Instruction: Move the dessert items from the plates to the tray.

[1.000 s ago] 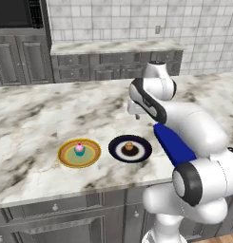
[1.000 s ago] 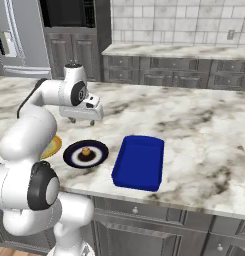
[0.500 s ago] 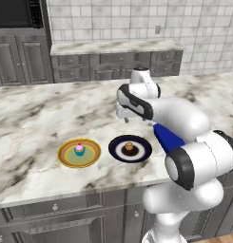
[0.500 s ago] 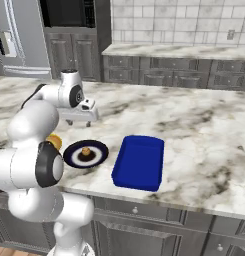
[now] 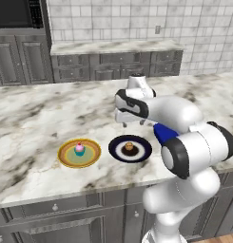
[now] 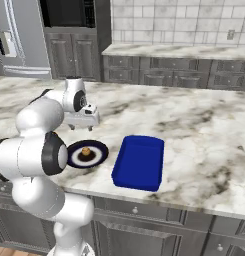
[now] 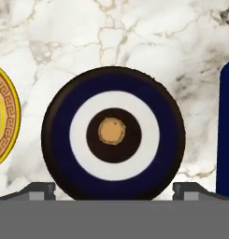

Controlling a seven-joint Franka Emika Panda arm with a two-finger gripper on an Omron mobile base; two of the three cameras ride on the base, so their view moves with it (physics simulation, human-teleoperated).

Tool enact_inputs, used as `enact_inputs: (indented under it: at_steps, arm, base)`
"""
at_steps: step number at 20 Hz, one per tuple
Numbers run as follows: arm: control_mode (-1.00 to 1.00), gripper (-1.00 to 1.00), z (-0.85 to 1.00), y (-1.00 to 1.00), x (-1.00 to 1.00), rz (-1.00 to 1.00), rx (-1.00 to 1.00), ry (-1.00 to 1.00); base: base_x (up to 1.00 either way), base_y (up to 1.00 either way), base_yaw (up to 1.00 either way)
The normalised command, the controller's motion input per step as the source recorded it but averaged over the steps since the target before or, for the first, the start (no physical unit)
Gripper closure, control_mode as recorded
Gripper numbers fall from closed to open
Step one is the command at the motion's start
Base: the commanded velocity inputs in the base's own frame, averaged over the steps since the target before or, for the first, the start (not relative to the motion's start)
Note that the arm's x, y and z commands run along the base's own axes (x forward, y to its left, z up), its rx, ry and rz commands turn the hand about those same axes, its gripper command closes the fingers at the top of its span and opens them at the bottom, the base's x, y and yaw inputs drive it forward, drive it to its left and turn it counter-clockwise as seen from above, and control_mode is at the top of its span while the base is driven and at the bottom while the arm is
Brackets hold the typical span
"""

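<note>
The tan-topped brown cupcake sits in the middle of the dark navy plate, straight below my open gripper; nothing is between the fingertips. From the left base, the gripper hovers just behind and above the navy plate and its cupcake. The pink-frosted cupcake stands on the yellow-rimmed plate to the left. The blue tray lies right of the navy plate, the brown cupcake and the gripper.
All three dishes lie near the front edge of the marble counter. My arm hides most of the tray in the left base view. Grey cabinets and a tiled wall stand behind, across a gap.
The arm has swung left and lowered, bringing the gripper closer over the navy plate. The gripper stayed open. Plates, cupcakes and tray have not moved.
</note>
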Motion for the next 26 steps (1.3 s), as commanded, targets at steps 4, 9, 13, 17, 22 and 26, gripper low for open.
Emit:
enact_inputs:
  at_steps: [4,9,13,17,22,26]
  arm:
    - [-1.00,-1.00,-0.53,0.01,0.02,0.00,0.00,0.00]
    - [-1.00,-1.00,-0.46,0.05,0.07,0.00,0.00,0.00]
    - [-1.00,-1.00,-0.38,0.08,0.18,0.00,0.00,0.00]
    - [-1.00,-1.00,-0.31,0.02,0.14,0.00,0.00,0.00]
    - [-1.00,-1.00,-0.25,0.00,0.00,0.00,0.00,0.00]
    - [-1.00,-1.00,-0.22,0.00,0.00,0.00,0.00,0.01]
  base:
    - [0.00,0.00,0.00]
    - [0.00,0.00,0.00]
    - [0.00,0.00,0.00]
    - [0.00,0.00,0.00]
    - [0.00,0.00,0.00]
    - [0.00,0.00,0.00]
